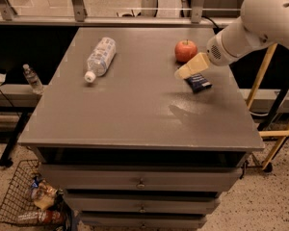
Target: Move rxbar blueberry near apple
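The rxbar blueberry (198, 82), a small dark navy wrapper, lies flat on the grey table top (135, 105) near its right edge. The red apple (186, 50) stands just behind and to the left of it, a short gap away. My gripper (191, 67), cream-coloured at the end of the white arm (260, 18), hovers just above the bar's left end, between the bar and the apple. It is open and holds nothing.
A clear plastic water bottle (99, 57) lies on its side at the table's back left. Drawers (139, 182) sit under the top. A wire basket (31, 203) with packets stands on the floor at the left. A yellow wooden stand (272, 134) is at the right.
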Available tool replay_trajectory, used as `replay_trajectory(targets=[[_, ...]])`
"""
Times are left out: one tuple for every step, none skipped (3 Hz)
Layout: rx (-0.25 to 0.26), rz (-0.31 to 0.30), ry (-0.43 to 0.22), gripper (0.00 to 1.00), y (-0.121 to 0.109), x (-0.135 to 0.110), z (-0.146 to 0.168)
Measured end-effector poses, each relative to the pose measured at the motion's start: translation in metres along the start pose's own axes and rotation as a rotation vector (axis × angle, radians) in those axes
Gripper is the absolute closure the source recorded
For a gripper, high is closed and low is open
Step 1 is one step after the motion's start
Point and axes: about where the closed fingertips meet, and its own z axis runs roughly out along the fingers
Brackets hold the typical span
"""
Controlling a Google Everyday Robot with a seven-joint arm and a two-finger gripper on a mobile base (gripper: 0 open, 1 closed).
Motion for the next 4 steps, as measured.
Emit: replay_trajectory(targets=[[-0.006, -0.028, -0.035, 0.0, 0.002, 0.001, -0.016], [-0.043, -0.034, -0.075, 0.0, 0.001, 0.02, -0.034], [-0.082, -0.033, -0.093, 0.0, -0.002, 0.035, -0.046], [-0.104, -0.038, -0.088, 0.0, -0.001, 0.033, -0.049]])
